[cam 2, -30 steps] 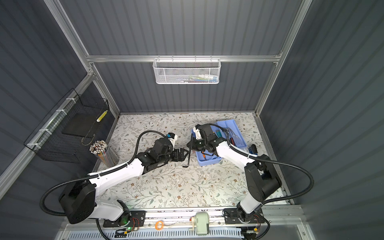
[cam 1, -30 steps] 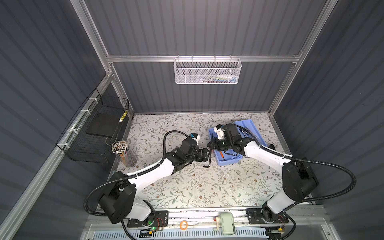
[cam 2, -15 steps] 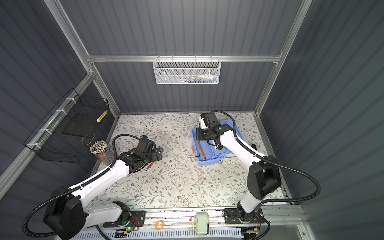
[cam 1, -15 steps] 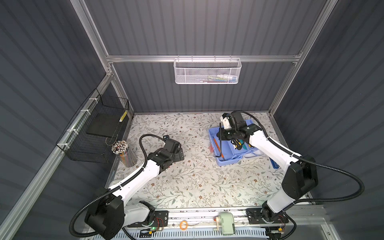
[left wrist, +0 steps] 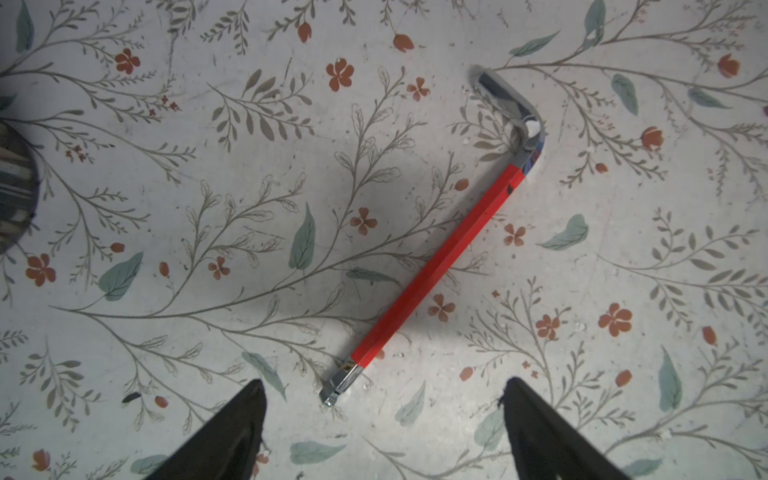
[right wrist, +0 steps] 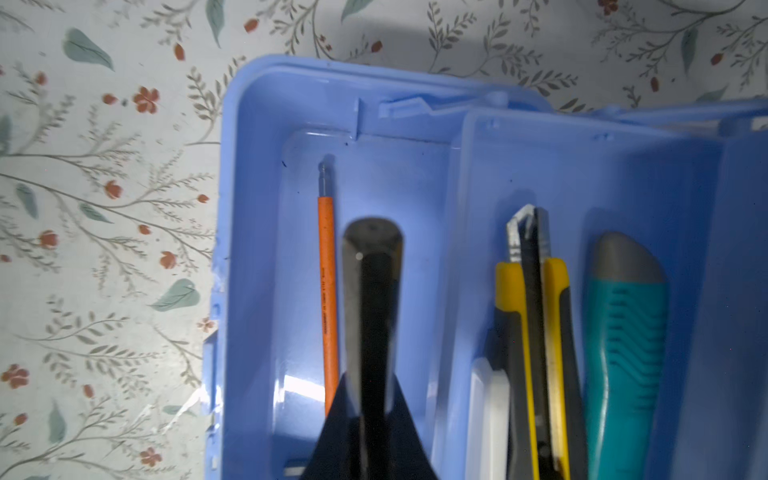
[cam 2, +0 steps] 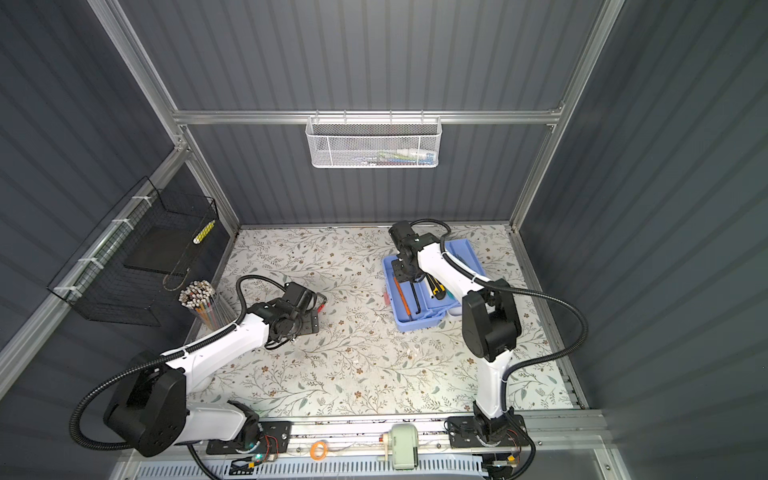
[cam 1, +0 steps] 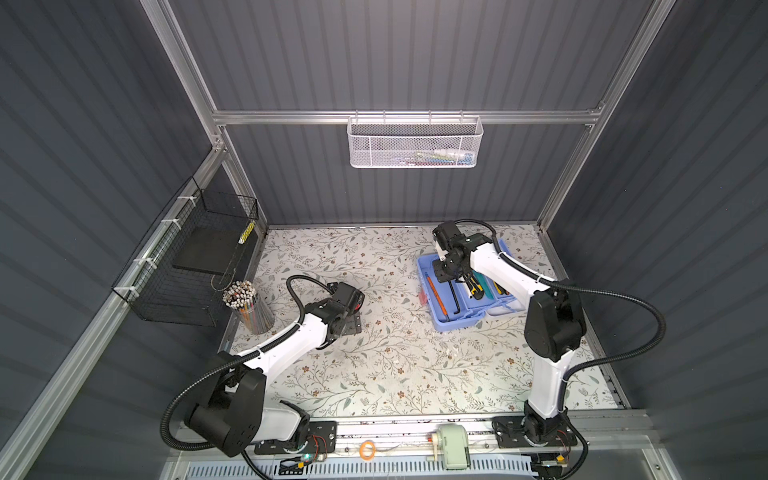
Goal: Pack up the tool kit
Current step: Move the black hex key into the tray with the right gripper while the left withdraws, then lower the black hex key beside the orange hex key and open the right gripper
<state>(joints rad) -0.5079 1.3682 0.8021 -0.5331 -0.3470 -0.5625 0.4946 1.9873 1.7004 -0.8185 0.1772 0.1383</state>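
Black hex key (right wrist: pixel 374 291) in right pincer (right wrist: pixel 370 399); lengthwise along blue tray (right wrist: pixel 232 249)

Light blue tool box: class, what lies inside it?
Inside the tool box: an orange hex key, a yellow utility knife, a teal utility knife. The right gripper holds a black hex key over it, hiding the floor beneath.

White arm links (cam 1: pixel 286 345), black joint housings (cam 1: pixel 552 328), black corrugated cables (cam 1: pixel 602 289), dark tapered pincer fingers (left wrist: pixel 224 436), possibly matte
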